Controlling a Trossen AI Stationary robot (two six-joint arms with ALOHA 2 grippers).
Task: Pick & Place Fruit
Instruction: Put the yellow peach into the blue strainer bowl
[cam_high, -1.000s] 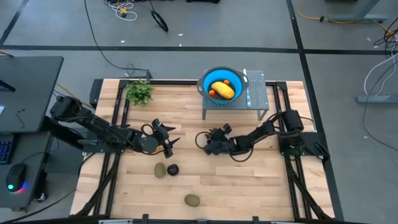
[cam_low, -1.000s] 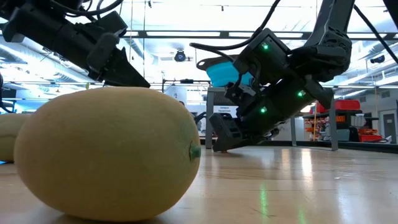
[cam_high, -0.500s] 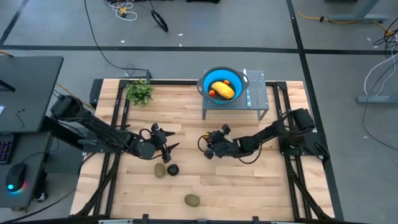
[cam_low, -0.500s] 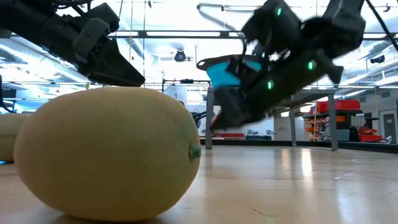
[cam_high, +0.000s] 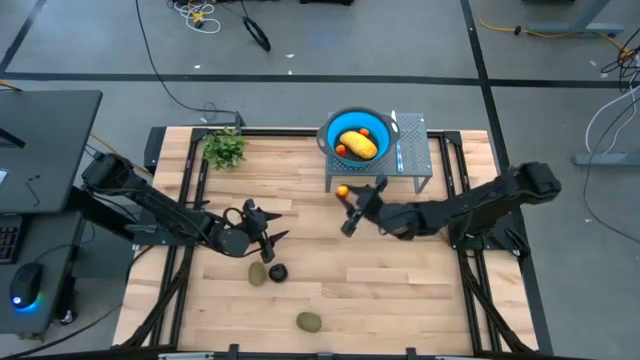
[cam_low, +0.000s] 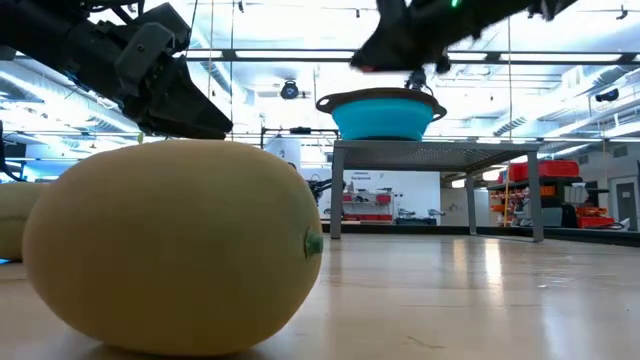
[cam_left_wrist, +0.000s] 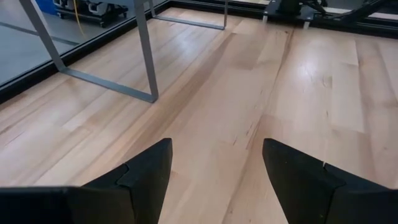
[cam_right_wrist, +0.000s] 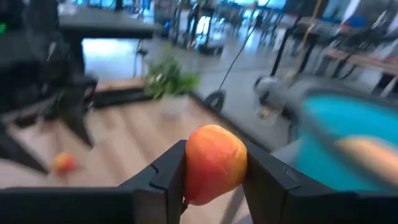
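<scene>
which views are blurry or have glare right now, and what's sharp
Right wrist view: background smeared with motion blur, while the small orange-red fruit between the right gripper's jaws stays fairly crisp. Low view: that arm overhead is streaked, the big yellow-green fruit up close looms large, ceiling lights glare and reflect off the table. High and left wrist views: evenly lit and sharp.

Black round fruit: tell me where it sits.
In the high view the black round fruit lies left of centre, beside an olive-green oval, just below the left gripper.
</scene>
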